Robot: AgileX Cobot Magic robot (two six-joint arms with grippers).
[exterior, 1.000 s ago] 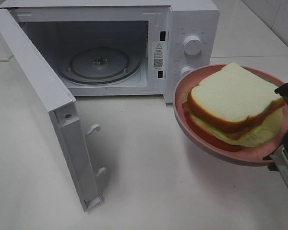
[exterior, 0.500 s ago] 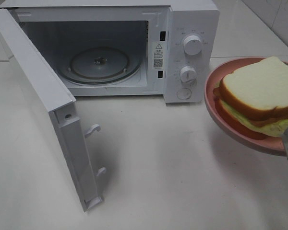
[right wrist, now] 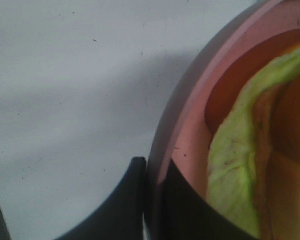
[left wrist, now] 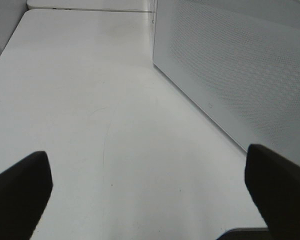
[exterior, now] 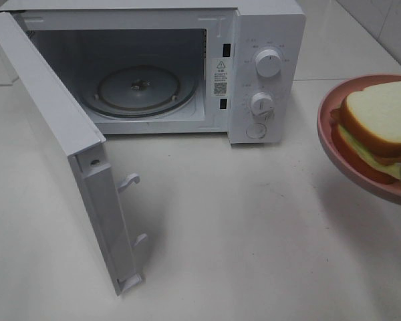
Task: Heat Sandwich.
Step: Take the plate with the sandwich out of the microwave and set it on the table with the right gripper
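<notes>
Exterior high: one sandwich (plated), one microwave.

1. The exterior high camera looks down from in front and above onto the tabletop, facing the open microwave from some way off; the plate sits cut off at its right edge.
2. The left wrist camera sits low over the tabletop, looking along it between its gripper fingers, beside the microwave's perforated door.
3. The right wrist camera is very close to the plate rim, with tabletop behind.
4. All three views share the tabletop.
</notes>
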